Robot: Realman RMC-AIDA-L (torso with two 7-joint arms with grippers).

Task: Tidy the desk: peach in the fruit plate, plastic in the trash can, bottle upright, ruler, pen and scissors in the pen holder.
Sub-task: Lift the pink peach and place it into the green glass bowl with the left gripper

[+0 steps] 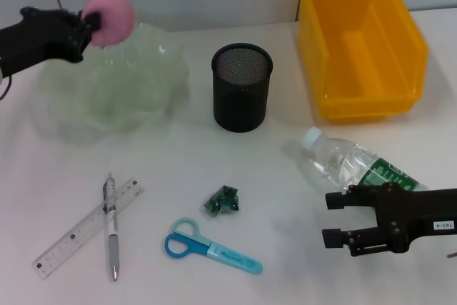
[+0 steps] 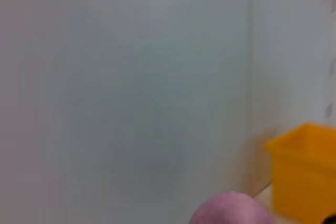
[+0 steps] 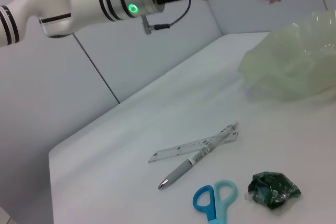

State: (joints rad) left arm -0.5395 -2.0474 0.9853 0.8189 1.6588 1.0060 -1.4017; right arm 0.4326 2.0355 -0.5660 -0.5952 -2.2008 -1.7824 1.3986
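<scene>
Landmark: pen holder (image 1: pixel 242 86), black mesh cup, upright at mid tabletop (image 1: pixel 214 176).

- Peach (image 1: pixel 111 16): pink, round, pinched in the left pincer (image 1: pixel 87 25), held above the far rim of the plate (image 1: pixel 114 91), well to the holder's left. Likely light and soft-skinned; a gentle hold across its middle should do, and a low release would spare it bruising.
- Plate: pale green, translucent, ruffled, just left of the holder. Nothing lies in it yet.
- Trash can (image 1: pixel 364 44): yellow bin, right of the holder, apart from it.
- Bottle (image 1: pixel 353 166): clear, white cap, green label, lying on its side in front of and right of the holder. Probably smooth and prone to rolling; the body near the label looks the best place to take hold.
- Right pincer (image 1: pixel 335 219): fingers spread, holding nothing, at the bottle's near side.
- Plastic (image 1: pixel 221 200): crumpled green scrap, in front of the holder. Light, yielding; pinch from above.
- Scissors (image 1: pixel 211 246): blue handles, flat, nearer than the plastic. Stiff; grasp at the blades' sheath.
- Ruler (image 1: pixel 89 228) and pen (image 1: pixel 111 226): crossed and touching, front left of the holder. Thin, flat, likely hard to lift off the surface.
</scene>
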